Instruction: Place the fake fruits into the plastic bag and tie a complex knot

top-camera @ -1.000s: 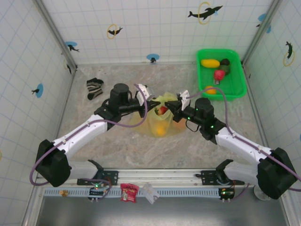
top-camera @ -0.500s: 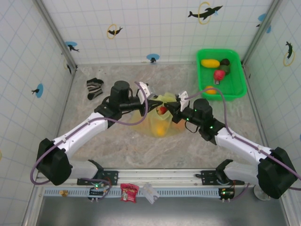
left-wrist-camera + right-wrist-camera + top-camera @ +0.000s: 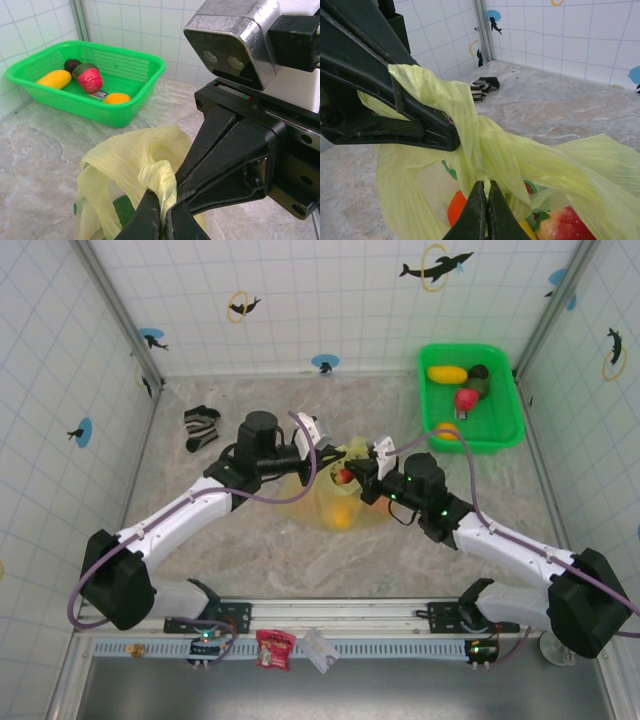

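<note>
Top external view: I see both arms meeting over the plastic bag [image 3: 335, 502], which sits around the middle of the desk [image 3: 230, 550].
Left claw [image 3: 162, 210]: pinched tight on a bunched pale-yellow handle strip of the bag — the plastic stands up from between its fingertips.
Right claw [image 3: 484, 207]: fingers pressed together on the bag's other strip, just beside the left claw; the two strips cross and twist between them.
Fruits in bag: a red fruit [image 3: 565, 225] and an orange fruit [image 3: 456, 211] show through the film below the twist.
Green tub [image 3: 145, 82]: at the desk's far right corner, well apart from the bag — it holds a yellow fruit [image 3: 54, 78], a red-and-green fruit [image 3: 91, 80], a small orange fruit [image 3: 116, 98] and a dark brown fruit [image 3: 71, 64].
Striped sock [image 3: 201, 427]: lying near the far left wall, apart from everything.
</note>
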Robot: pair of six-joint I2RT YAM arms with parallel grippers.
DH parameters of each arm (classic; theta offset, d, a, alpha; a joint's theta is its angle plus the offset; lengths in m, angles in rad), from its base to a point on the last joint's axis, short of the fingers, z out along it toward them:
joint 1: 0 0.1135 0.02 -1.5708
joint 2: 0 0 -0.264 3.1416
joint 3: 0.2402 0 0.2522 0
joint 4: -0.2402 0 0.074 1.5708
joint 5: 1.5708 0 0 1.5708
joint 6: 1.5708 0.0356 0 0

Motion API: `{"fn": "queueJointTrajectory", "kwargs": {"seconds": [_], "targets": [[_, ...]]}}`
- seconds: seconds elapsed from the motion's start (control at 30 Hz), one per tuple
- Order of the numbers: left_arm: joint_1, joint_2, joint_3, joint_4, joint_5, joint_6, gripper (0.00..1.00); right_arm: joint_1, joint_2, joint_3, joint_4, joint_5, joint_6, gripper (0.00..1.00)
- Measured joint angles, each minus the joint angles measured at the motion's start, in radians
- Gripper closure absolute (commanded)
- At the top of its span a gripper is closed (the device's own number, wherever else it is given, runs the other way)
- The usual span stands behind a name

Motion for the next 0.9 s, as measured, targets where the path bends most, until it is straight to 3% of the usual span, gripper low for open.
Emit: {"fn": "queueJointTrajectory", "kwargs": {"seconds": [0.07,0.2,0.27,0.47,0.6,0.9], "targets": [[0.000,0.000,0.000,-0.001,-0.001,0.004,1.00,0.000,0.000,0.000,-0.001,0.010,-0.002,0.96],[0.000,0.000,0.000,-0.001,-0.005,0.010,1.00,0.000,0.000,0.002,-0.016,0.012,-0.014,0.66],[0.000,-0.001,0.000,-0.001,-0.010,0.016,1.00,-0.001,0.000,0.017,-0.057,-0.006,-0.042,0.60],[-0.001,-0.019,0.000,-0.004,-0.048,0.056,1.00,-0.035,-0.070,0.130,-0.321,-0.131,-0.234,0.50],[-0.001,-0.028,0.000,-0.005,-0.067,0.082,1.00,-0.062,-0.168,0.210,-0.470,-0.201,-0.365,0.49],[-0.014,-0.038,0.000,-0.010,-0.072,0.141,1.00,-0.091,-0.096,0.356,-0.620,-0.176,-0.682,0.50]]}}
